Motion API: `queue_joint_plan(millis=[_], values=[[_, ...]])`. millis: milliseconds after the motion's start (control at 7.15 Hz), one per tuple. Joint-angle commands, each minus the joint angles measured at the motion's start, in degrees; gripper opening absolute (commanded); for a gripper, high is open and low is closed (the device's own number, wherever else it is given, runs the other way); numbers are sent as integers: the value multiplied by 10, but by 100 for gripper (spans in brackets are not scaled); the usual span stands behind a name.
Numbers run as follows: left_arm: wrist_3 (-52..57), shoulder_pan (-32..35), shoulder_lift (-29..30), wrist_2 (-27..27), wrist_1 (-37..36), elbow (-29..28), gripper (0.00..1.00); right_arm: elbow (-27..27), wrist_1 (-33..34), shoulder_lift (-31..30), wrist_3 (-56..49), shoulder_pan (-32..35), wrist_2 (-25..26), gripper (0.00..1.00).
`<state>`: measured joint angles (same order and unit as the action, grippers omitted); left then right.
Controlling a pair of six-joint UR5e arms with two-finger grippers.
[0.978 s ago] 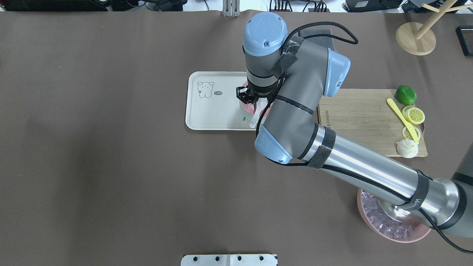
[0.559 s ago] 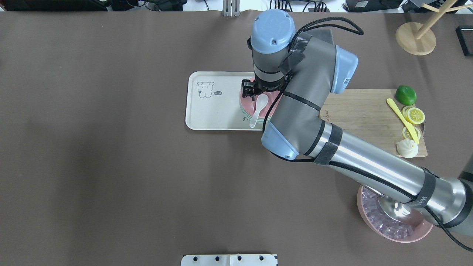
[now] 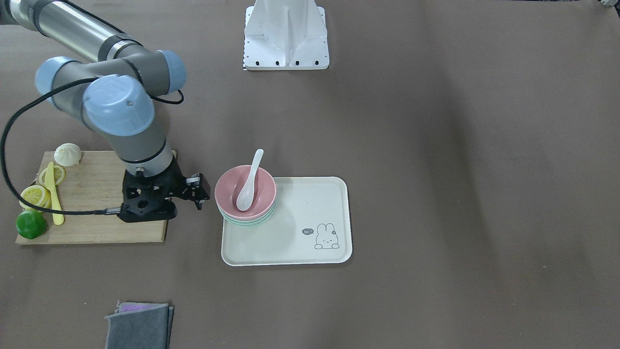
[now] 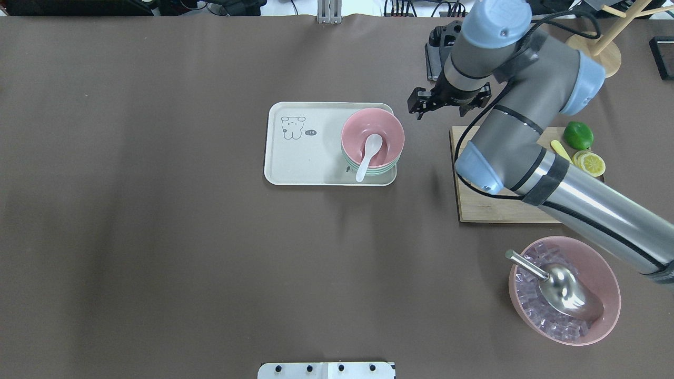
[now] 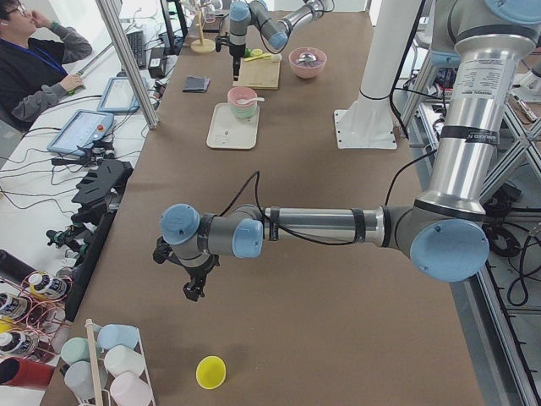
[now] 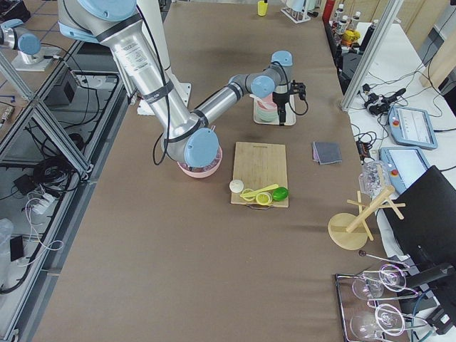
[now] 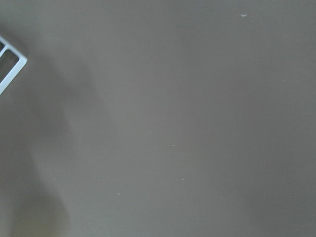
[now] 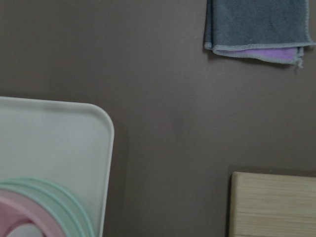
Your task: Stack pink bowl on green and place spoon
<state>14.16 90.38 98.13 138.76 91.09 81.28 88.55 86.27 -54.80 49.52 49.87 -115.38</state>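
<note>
On the 3 o'clock end of the cream rounded-rectangle tray (image 4: 295, 163), the small matte pink round bowl (image 4: 387, 134) sits nested on the stack of pale mint-green matte bowls (image 3: 248, 222). The glossy white deep-scooped soup spoon (image 4: 368, 152) lies inside, its handle leaning over the rim toward 7 o'clock. The right gripper (image 4: 417, 103) hangs spread and empty at the stack's 2 o'clock, near the wooden cutting board (image 4: 474, 205). The left gripper (image 5: 193, 289) hangs far off over the brown surface (image 4: 158, 237), spread open. The slick spoon rests on a smooth curved wall, so a brush from the arm could likely tip it out.
</note>
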Motion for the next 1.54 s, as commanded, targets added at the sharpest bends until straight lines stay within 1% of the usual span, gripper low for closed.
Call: queue_joint_plan(millis=[0,140,280,419,699,839,978,1258,1398], values=[[1,61,-39,35,-122,87,99,1,-7,-38,-26,71,-59,100],[0,62,-60,34,-137,111,99,0,-4,-55,-73,95,-73,100],[-2,59,-61,25,-138,107,99,0,-6,-84,-141,129,-91,100],[-26,58,-57,-1,-137,110,99,1,-7,-123,-197,173,-112,100],[-32,57,-51,-5,-134,113,99,4,-2,-198,-348,266,-141,100],[-32,57,-51,-5,-134,112,99,-3,11,-228,-428,316,-151,100],[-31,57,-51,-5,-132,112,99,-1,35,-251,-440,358,-168,100],[-29,56,-54,-12,-116,110,99,5,30,-317,-497,403,-169,100],[-27,55,-52,-12,-112,113,99,6,29,-335,-504,424,-169,100]])
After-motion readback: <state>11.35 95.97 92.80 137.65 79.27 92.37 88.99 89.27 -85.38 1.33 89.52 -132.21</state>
